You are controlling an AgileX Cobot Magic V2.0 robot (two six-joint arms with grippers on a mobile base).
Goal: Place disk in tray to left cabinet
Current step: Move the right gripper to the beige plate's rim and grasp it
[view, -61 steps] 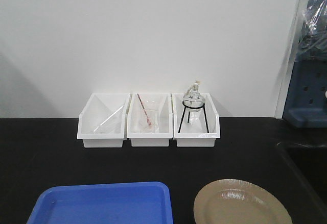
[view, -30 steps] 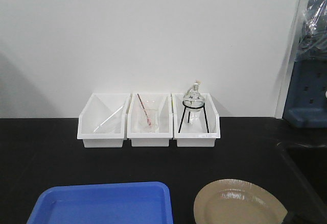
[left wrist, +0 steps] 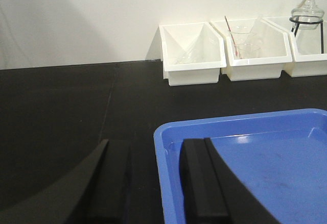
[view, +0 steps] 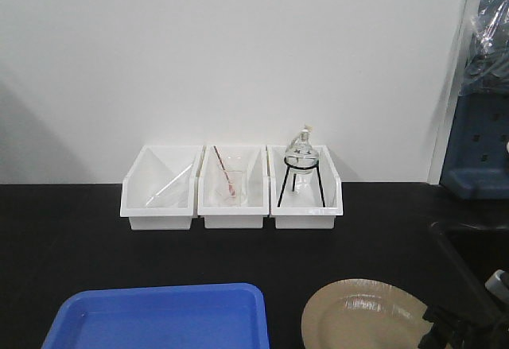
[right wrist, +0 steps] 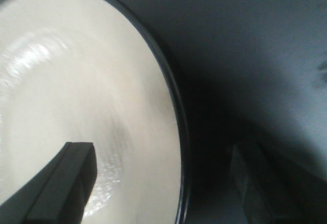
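Disk (view: 362,317) right of tray (view: 159,317); bins (view: 231,188) behind.

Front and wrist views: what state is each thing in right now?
plate: flat on the table, right of the tray, not in it.
tray: on the table, empty.
left gripper: jaws open, held above the table, clear of the tray's rim.
right gripper: jaws open, straddling the plate's rim, not gripping.
flask: upright in the right-hand bin.
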